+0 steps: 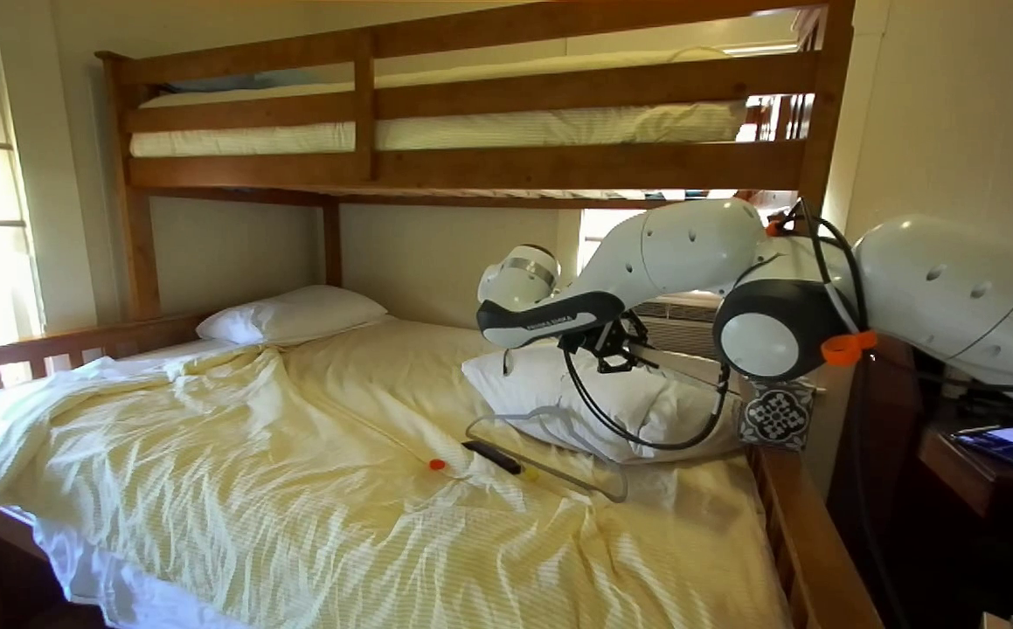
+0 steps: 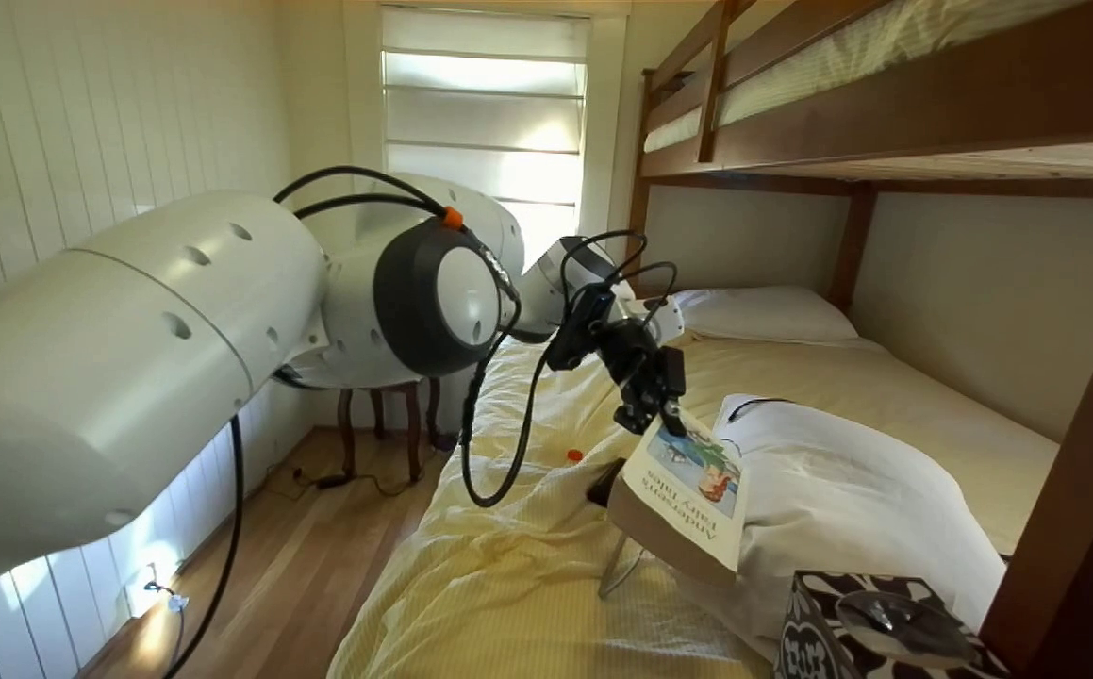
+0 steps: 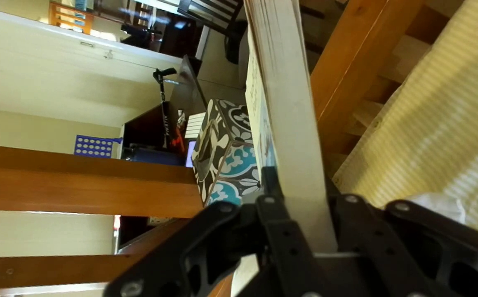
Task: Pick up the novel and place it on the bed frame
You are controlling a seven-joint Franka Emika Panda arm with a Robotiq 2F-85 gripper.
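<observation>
The novel, a thick paperback with a pale picture cover, hangs tilted from my gripper in an exterior view point(image 2: 687, 490). My gripper point(image 2: 656, 420) is shut on one end of it. In the wrist view the novel's page edge point(image 3: 290, 107) runs up from between the two fingers point(image 3: 302, 185). In an exterior view the novel shows only as a thin pale strip point(image 1: 685, 365) beside the gripper point(image 1: 618, 354), above the near pillow. The brown wooden bed frame shows in both exterior views, with its upper rails point(image 1: 585, 166) point(image 2: 885, 132). A rail also shows in the wrist view point(image 3: 350, 62).
A white pillow point(image 1: 646, 411) lies below the novel. A patterned tissue box point(image 1: 775, 415) point(image 2: 810, 632) stands at the bed's end, near a post. A dark stick-like object point(image 1: 490, 456), a grey wire loop point(image 1: 598, 485) and a red cap point(image 1: 436, 465) lie on the yellow bedding.
</observation>
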